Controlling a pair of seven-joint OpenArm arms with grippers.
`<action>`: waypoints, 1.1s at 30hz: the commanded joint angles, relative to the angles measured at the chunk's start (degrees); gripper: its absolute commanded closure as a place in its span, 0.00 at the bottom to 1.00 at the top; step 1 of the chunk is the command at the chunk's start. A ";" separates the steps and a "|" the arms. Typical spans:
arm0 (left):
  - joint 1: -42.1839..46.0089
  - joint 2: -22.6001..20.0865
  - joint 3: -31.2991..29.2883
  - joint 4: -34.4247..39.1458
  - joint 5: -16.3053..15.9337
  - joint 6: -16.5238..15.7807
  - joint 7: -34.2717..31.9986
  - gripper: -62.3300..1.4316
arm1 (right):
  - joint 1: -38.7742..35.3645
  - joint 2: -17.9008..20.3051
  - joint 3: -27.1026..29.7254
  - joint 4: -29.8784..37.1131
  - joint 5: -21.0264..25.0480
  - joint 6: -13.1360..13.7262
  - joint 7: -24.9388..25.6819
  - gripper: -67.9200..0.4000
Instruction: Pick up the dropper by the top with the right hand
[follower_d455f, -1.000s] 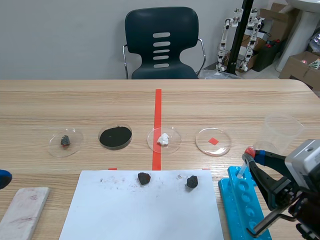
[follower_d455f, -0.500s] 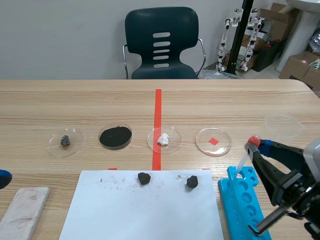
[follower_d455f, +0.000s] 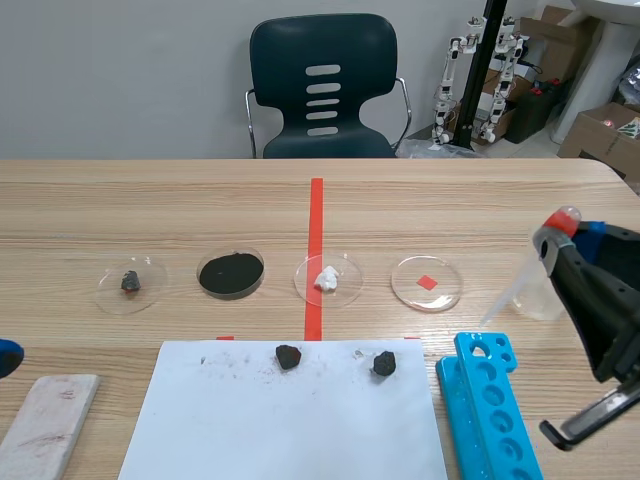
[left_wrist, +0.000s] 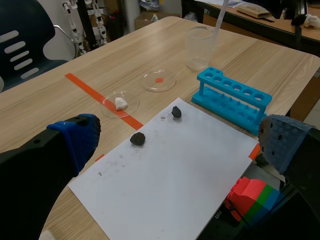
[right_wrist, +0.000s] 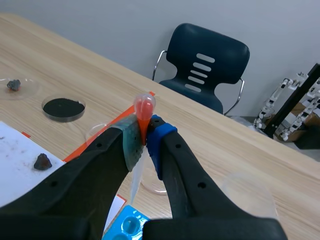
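The dropper (follower_d455f: 512, 288) is a clear plastic pipette with an orange-red bulb (right_wrist: 144, 107). My right gripper (follower_d455f: 555, 237) is shut on it just below the bulb, and it hangs in the air above the far end of the blue tube rack (follower_d455f: 490, 405). In the right wrist view the pads (right_wrist: 131, 143) pinch the dropper's neck and its clear stem (right_wrist: 136, 180) points down past them. In the left wrist view the stem (left_wrist: 220, 15) shows above the clear beaker (left_wrist: 199, 47). My left gripper (left_wrist: 175, 142) is open over the white sheet (left_wrist: 170, 175), holding nothing.
Several petri dishes stand in a row: a rock chip (follower_d455f: 131, 281), black powder (follower_d455f: 231, 272), a white lump (follower_d455f: 327, 278), a red square (follower_d455f: 427, 282). Two dark rocks (follower_d455f: 288, 355) (follower_d455f: 384, 364) lie on the white sheet (follower_d455f: 280, 420). A whitish block (follower_d455f: 48, 425) lies at the near left.
My right gripper has risen and moved right with the dropper in it, lifting its tip out of the blue rack to hang beside the beaker.
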 joint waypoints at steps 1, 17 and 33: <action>-0.17 0.00 0.42 0.74 -0.79 -0.31 -1.01 0.00 | -0.87 0.00 1.01 2.21 0.85 -0.02 0.02 0.98; -0.17 0.00 0.42 0.74 -0.79 -0.31 -1.01 0.00 | -5.68 0.02 7.39 10.23 11.06 0.00 -8.94 0.98; -0.17 0.00 0.42 0.74 -0.79 -0.31 -1.01 0.00 | -5.68 0.02 7.96 10.23 12.33 0.00 -9.40 0.98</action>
